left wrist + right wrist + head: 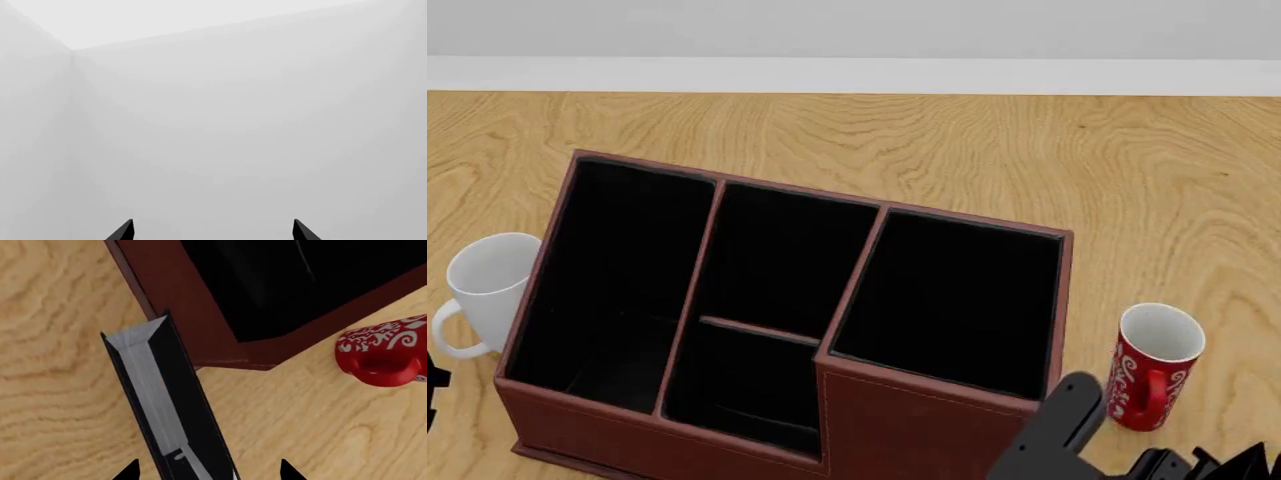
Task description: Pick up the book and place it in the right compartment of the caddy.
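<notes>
Holding nothing, our right gripper (208,472) gapes over the book (163,400); its pickup and the caddy (868,420) placement remain.

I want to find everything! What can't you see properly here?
- Head view: the book is hidden.
- Right wrist view: the book's lower end is cut off, so its grip is unclear.
- Left wrist view: only wall; left hand tips barely show.
- White mug: slightly covered by the caddy.

Black book (167,405), reddish-brown caddy (894,420)
</notes>
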You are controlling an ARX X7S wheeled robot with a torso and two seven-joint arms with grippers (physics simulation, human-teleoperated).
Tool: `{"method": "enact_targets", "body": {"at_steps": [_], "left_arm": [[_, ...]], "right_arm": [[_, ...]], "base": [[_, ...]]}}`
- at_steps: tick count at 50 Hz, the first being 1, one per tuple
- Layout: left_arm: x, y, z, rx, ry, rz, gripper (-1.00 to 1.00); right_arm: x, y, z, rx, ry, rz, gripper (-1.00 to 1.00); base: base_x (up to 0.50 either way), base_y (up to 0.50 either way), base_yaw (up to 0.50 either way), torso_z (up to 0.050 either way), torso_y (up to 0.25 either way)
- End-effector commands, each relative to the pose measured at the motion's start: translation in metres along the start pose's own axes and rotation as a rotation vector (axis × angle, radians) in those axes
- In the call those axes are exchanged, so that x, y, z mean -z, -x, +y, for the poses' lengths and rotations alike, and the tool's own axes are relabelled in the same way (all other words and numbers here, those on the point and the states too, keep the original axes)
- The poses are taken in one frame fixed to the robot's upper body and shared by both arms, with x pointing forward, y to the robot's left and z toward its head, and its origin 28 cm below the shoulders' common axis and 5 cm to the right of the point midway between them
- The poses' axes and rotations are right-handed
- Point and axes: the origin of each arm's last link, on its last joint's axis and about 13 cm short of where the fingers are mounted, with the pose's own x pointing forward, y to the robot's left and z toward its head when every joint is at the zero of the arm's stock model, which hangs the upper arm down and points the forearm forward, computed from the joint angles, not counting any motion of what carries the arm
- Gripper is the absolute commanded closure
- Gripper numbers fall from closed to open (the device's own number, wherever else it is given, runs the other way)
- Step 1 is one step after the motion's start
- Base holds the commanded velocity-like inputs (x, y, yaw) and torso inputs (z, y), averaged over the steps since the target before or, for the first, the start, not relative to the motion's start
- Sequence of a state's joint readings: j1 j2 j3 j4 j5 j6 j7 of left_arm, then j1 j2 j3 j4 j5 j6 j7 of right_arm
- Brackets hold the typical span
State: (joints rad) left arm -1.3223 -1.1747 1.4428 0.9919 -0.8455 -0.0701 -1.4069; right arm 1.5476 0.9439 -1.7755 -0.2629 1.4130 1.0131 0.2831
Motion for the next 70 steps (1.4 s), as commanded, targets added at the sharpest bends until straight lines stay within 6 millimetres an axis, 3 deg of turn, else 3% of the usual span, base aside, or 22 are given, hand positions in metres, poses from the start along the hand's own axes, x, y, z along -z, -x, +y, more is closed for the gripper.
{"method": "enact_targets", "body": {"at_steps": [1, 4, 5, 23, 39, 70], "left_arm": [[0.001, 0.0, 0.0, -0.002, 0.0, 0.001, -1.0], [0.001, 0.0, 0.0, -0.002, -0.001, 0.003, -1.0], [0.001, 0.0, 0.001, -0.002, -0.001, 0.003, -1.0], [0.001, 0.002, 0.001, -0.006, 0.0, 0.003, -1.0], [0.002, 0.005, 0.0, -0.006, 0.01, 0.001, -1.0], [0.001, 0.005, 0.002, -0.012, 0.018, -0.012, -1.0]], "right_arm": [[0.001, -0.006, 0.002, -0.013, 0.01, 0.018, -1.0], [0.002, -0.007, 0.002, -0.016, 0.01, 0.022, -1.0], [0.002, -0.008, 0.002, -0.015, 0.009, 0.025, 1.0], [0.0, 0.001, 0.004, -0.006, 0.024, 0.012, 1.0], [-0.001, 0.039, 0.008, 0.053, 0.06, -0.022, 1.0], [-0.007, 0.091, 0.021, 0.106, 0.15, -0.089, 1.0]], "base": [[0.0, 0.0, 0.0, 0.0, 0.0], [0.0, 0.0, 0.0, 0.0, 0.0], [0.0, 0.0, 0.0, 0.0, 0.0], [0.0, 0.0, 0.0, -0.001, 0.0], [0.0, 0.0, 0.0, 0.0, 0.0], [0.0, 0.0, 0.0, 0.0, 0.0]]}}
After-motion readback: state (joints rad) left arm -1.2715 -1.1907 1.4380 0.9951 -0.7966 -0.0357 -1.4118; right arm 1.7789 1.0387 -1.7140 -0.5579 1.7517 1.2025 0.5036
